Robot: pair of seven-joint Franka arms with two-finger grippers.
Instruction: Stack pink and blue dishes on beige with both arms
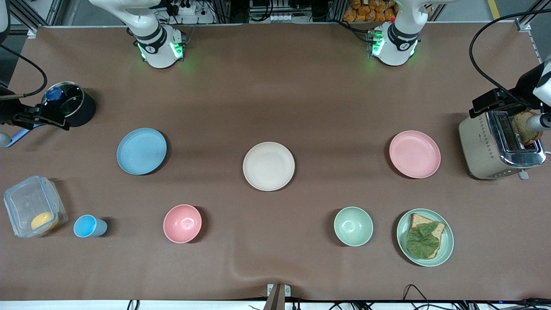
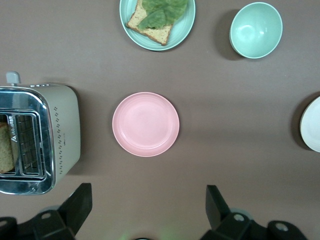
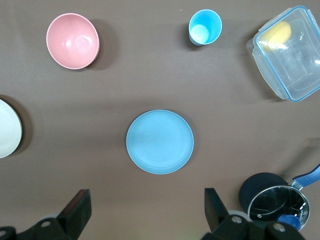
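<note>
The pastel blue plate (image 1: 141, 151) lies toward the right arm's end of the table, and the pastel pink plate (image 1: 415, 154) toward the left arm's end. Between them sits the cream-beige plate (image 1: 268, 166), bare. My left gripper (image 2: 148, 206) hangs open high over bare table between the pink plate (image 2: 145, 124) and its own base. My right gripper (image 3: 146, 209) is open too, high over the table between the blue plate (image 3: 159, 141) and its base. Neither holds anything. An edge of the beige plate (image 2: 311, 124) shows in the left wrist view.
Nearer the camera stand a clear container (image 1: 34, 212), a small blue cup (image 1: 88, 226), a pink bowl (image 1: 182, 223), a green bowl (image 1: 353, 226) and a green plate with bread (image 1: 425, 237). A toaster (image 1: 499, 144) is beside the pink plate. A lidded pot (image 1: 69, 103) stands near the blue plate.
</note>
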